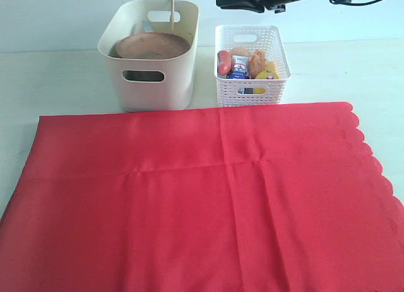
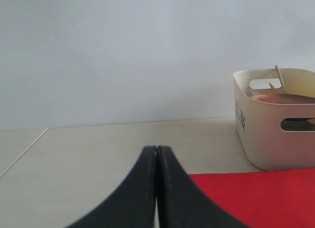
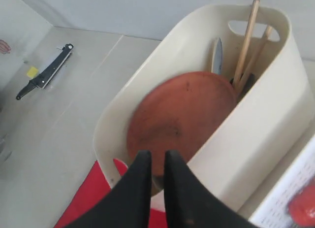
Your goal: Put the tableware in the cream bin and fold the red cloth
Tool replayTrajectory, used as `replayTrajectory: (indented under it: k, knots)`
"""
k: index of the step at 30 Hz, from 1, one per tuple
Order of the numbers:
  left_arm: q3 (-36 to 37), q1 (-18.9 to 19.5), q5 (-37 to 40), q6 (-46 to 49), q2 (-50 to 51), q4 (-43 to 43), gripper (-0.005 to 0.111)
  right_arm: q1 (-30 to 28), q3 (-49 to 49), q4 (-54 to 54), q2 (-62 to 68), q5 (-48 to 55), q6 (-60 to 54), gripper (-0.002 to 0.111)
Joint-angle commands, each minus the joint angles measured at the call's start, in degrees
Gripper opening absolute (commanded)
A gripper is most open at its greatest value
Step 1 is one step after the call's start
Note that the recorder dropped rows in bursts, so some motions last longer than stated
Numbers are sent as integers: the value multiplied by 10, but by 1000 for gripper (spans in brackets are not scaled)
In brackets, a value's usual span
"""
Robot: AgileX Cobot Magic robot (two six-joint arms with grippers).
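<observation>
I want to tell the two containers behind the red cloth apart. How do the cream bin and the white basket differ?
The cream bin has solid walls; the white basket has lattice walls. The bin is taller and wider than the basket. The bin holds a brown plate and chopsticks; the basket holds food. Both stand upright with cut-out handles.

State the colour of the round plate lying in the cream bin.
Reddish brown, wooden-looking plate; the right wrist view shows it best.

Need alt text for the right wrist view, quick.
A cream bin seen from above holds a brown plate, a knife and chopsticks. The dark end effector hangs over its rim, nearly closed and empty.
</observation>
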Motion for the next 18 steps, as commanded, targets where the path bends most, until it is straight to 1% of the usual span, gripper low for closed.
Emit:
replayTrajectory:
  k: [1,5,7,8,10,11,12,14,18]
  knots:
    - [0,1,1,-2,-4,1,0,-3,92,-7,-61,-20,-34,9]
    - [0,1,1,-2,-4,1,0,-4,221,-7,-140,-45,-108,9]
    - [0,1,1,-2,-4,1,0,-4,306,22,-188,-69,-161,9]
    - [0,1,1,-2,-4,1,0,-4,344,53,-207,-80,-191,9]
    - [0,1,1,-2,-4,1,0,-4,445,170,-258,-80,-300,9]
    - [0,1,1,-2,-4,1,0,-4,498,223,-280,-68,-364,9]
    - [0,1,1,-2,-4,1,0,-4,551,253,-306,-48,-430,9]
    - [0,1,1,-2,-4,1,0,-4,622,253,-360,-19,-498,9]
    - [0,1,1,-2,-4,1,0,-4,753,253,-457,-4,-568,9]
